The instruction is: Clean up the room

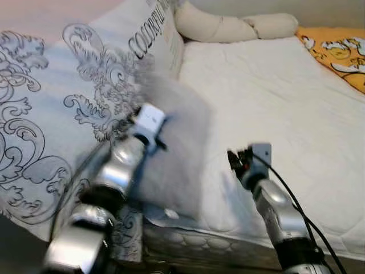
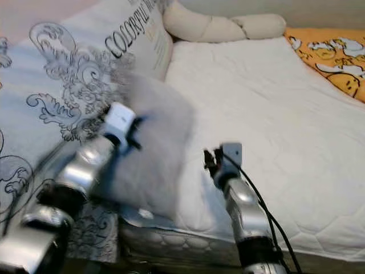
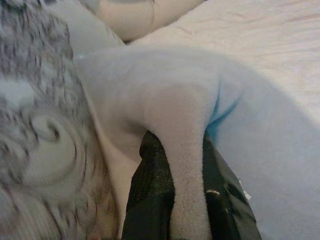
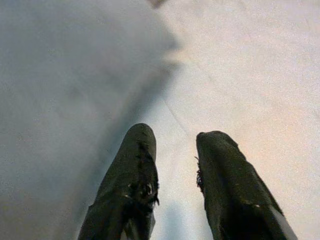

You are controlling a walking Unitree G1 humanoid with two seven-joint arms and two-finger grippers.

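On the bed, your left gripper pinches the grey pillow; right gripper, at four o'clock, gapes empty. Placing remains.

Soft, even daylight; moving left arm blurred.

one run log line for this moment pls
left gripper: shut on grey fleece pillow | right gripper: open, over white mattress | patterned duvet at left

The left arm reaches forward and up, and the left gripper has its two black fingers pressed on a fold of soft grey fabric. The right arm is stretched forward lower, and the right gripper has its fingers apart, holding nothing.
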